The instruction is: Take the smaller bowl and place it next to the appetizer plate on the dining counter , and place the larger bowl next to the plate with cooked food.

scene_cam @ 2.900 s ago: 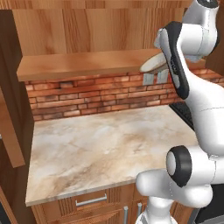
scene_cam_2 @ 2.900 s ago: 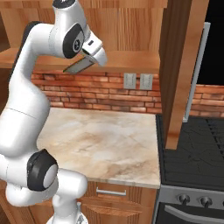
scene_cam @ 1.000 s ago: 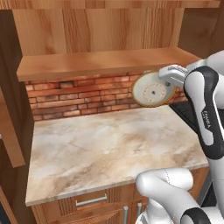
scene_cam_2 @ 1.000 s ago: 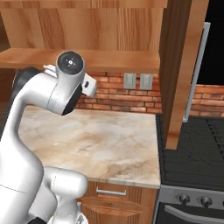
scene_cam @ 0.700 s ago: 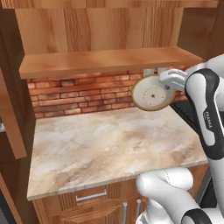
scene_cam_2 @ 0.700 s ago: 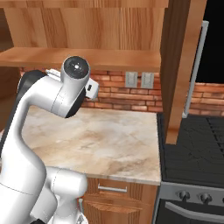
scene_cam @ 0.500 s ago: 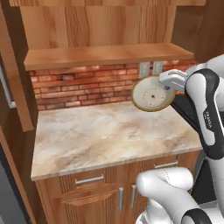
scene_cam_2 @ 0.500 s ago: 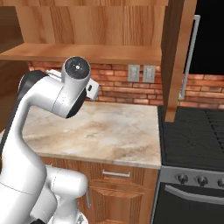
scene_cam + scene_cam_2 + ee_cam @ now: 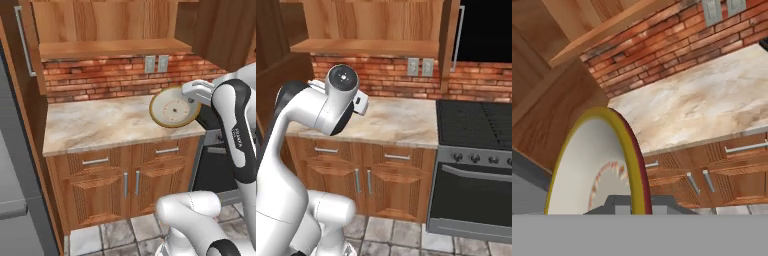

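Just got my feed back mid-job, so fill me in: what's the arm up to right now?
The white arm's gripper holds a round beige bowl with a yellowish rim by its edge. The bowl is tipped upright in the air, over the right end of a narrow marbled counter over wooden cabinets. The hand view looks along the bowl's pale inside. A black stove stands just right of that counter. The bowl is not yet set down anywhere.

Franka Panda arm [image 9: 311, 112]: glossy white rounded link shells joined by dark grey-black joint bands; circular grey cap with small central mark on one joint; dark lettering along the forearm link [image 9: 235, 135]; bulbous white base.
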Robot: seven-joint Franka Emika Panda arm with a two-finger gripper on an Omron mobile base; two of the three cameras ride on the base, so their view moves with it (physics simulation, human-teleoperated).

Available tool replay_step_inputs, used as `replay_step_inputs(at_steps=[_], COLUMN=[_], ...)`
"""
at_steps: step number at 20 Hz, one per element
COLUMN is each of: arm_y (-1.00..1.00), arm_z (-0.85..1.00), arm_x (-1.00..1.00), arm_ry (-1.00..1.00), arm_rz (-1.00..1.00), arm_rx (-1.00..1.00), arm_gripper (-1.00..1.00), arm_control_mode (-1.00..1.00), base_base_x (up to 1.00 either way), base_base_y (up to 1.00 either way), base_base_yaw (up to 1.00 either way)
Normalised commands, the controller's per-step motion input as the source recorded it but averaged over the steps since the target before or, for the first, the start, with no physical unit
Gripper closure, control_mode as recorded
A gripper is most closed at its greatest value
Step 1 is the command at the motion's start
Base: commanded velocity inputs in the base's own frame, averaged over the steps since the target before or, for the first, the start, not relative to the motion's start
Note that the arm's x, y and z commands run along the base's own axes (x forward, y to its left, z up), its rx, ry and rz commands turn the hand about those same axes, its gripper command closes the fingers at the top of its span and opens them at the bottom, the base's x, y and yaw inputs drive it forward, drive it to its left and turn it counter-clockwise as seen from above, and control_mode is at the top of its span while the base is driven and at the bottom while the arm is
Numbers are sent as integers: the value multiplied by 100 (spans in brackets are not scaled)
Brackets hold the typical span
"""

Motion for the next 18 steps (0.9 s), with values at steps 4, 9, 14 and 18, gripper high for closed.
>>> replay_step_inputs(at_steps=[4,9,14,18], arm_y=[0,0,0,0], arm_z=[0,0,0,0], arm_x=[0,0,0,0], arm_ry=[0,0,0,0], arm_rz=[0,0,0,0], arm_rx=[0,0,0,0], arm_gripper=[100,100,100,100], arm_control_mode=[100,100,100,100], base_base_x=[-83,-73,-49,-15], base_base_y=[13,6,25,59], base_base_yaw=[0,0,1,2])
